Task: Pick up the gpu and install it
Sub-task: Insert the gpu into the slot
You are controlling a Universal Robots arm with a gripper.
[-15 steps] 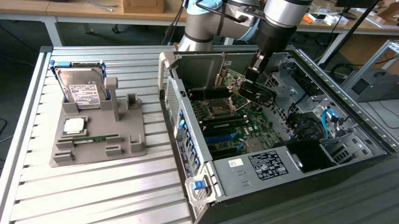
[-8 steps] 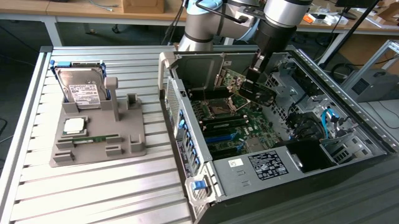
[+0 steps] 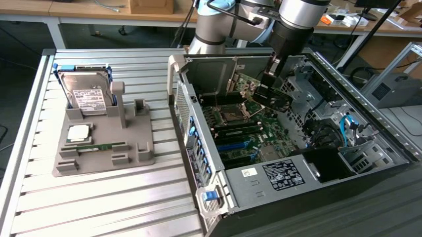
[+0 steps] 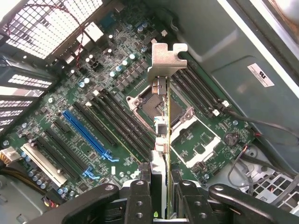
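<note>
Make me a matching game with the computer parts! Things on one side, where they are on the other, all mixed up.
Things
1. gpu
2. hard drive
3. RAM stick
4. long blue slot

Places
A. lying flat on the grey holder
B. on the motherboard, inside the computer case
C. held in the gripper, above the motherboard
D. standing upright in the grey holder

Pairs: 1-C, 2-D, 3-A, 4-B
</note>
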